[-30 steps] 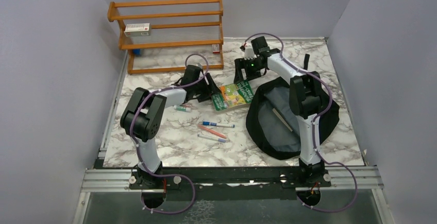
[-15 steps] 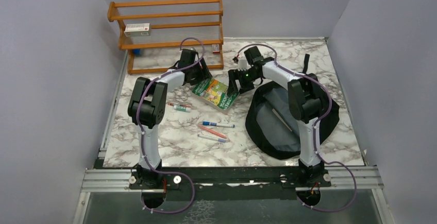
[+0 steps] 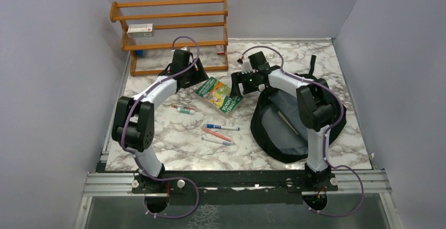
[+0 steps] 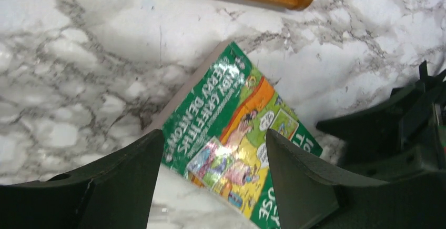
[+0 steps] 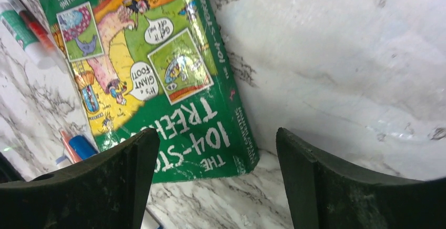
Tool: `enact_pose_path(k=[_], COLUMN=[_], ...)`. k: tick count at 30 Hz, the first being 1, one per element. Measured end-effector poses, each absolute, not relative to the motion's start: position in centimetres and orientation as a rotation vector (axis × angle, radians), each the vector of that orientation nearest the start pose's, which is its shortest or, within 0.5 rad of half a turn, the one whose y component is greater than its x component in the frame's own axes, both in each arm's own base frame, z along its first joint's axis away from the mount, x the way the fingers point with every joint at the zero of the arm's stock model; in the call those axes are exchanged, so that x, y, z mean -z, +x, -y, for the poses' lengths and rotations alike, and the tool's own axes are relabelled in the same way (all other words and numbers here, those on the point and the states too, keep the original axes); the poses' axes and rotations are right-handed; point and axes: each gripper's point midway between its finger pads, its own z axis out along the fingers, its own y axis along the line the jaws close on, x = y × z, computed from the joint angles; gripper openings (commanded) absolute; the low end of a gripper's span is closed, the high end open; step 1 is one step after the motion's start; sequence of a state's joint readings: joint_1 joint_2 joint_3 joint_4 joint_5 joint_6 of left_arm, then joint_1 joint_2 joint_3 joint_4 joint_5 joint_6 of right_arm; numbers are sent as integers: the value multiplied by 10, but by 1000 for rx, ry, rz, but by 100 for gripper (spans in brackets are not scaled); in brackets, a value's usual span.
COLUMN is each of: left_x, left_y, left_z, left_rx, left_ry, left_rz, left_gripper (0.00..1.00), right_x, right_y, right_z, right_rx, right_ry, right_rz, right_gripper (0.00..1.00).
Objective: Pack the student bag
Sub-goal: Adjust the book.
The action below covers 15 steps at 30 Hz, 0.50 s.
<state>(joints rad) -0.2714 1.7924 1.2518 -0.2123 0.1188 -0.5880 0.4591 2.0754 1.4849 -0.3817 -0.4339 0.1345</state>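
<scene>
A green picture book [image 3: 218,95] lies flat on the marble table between my two grippers. My left gripper [image 3: 194,79] hovers open at the book's left corner; in the left wrist view the book [image 4: 231,129] shows between and beyond its fingers [image 4: 113,181]. My right gripper [image 3: 237,86] stands open at the book's right edge; in the right wrist view it [image 5: 216,134] has nothing between its jaws, over the corner of the book [image 5: 152,55]. The black student bag [image 3: 294,126] lies open to the right, with the right arm partly over it.
Several pens [image 3: 218,133] and a marker [image 3: 184,110] lie in front of the book. A wooden shelf rack [image 3: 173,29] holding a small box [image 3: 140,28] stands at the back left. Grey walls close in both sides.
The book has slid left, away from the bag. My left gripper has drawn back toward the shelf and my right gripper has moved toward the front of the table. Both jaws have widened slightly.
</scene>
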Motion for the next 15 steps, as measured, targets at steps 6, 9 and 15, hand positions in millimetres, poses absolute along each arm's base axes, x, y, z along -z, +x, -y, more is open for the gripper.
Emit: enact_pose_path(k=[6, 9, 15], left_x=[-105, -84, -64], left_y=[399, 379, 361], left_z=[160, 164, 188], left_rx=[595, 606, 662], left_ry=[-364, -382, -339], left_rz=[-2346, -2394, -2456], left_gripper=[73, 72, 72], right_x=[-54, -58, -43], right_y=[414, 422, 415], right_z=[-293, -300, -301], right_rx=[-793, -818, -852], right_ry=[-594, -611, -623], right_rz=[-2427, -2401, -2420], right_gripper=[86, 85, 83])
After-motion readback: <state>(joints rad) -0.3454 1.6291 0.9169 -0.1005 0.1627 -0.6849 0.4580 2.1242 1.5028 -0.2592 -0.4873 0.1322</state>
